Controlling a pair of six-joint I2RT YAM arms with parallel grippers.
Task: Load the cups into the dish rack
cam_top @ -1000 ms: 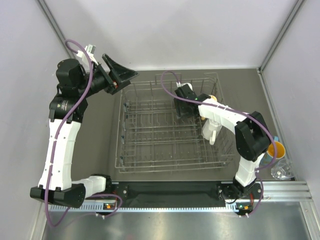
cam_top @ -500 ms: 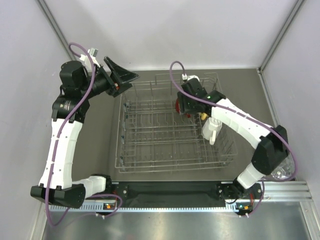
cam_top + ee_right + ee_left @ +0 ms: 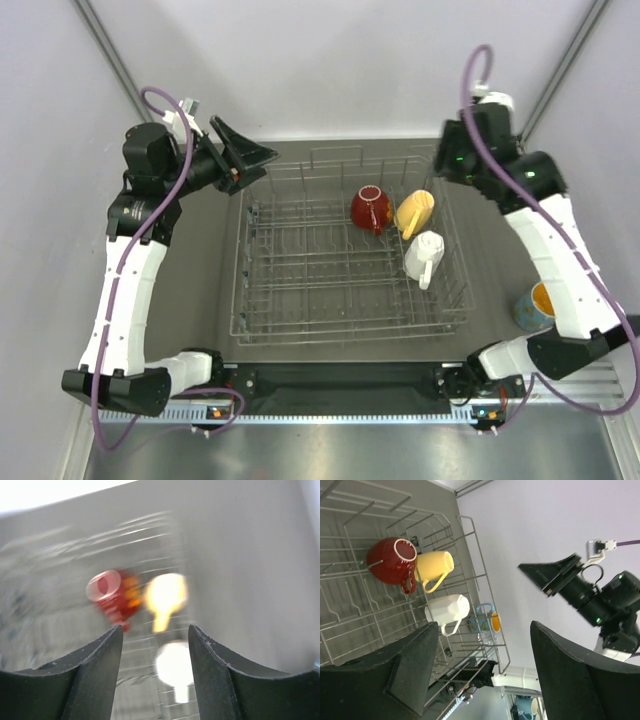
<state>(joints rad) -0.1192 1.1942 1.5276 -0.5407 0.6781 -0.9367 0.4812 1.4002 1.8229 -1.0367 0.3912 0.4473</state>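
Observation:
The grey wire dish rack (image 3: 243, 262) stands mid-table. In its far right part lie a red cup (image 3: 370, 208), a yellow mug (image 3: 415, 212) and a white handled mug (image 3: 425, 256). They also show in the left wrist view: the red cup (image 3: 391, 560), the yellow mug (image 3: 434, 565) and the white mug (image 3: 447, 608). The blue mug (image 3: 532, 306) stands on the table right of the rack. The clear glass is hidden in the top view. My left gripper (image 3: 243, 150) is open and empty, raised at the rack's far left corner. My right gripper (image 3: 452, 160) is open and empty, raised beyond the rack's far right corner.
Pale walls close in the table on the left, the back and the right. The right wrist view is motion-blurred, with the red cup (image 3: 107, 595) and the yellow mug (image 3: 166, 595) beyond its fingers (image 3: 95, 665). A black rail (image 3: 340, 380) runs along the near edge.
My right gripper has let go of the red cup in the rack and has risen back to the far right. The blue mug has come back into view. My left arm has hardly moved.

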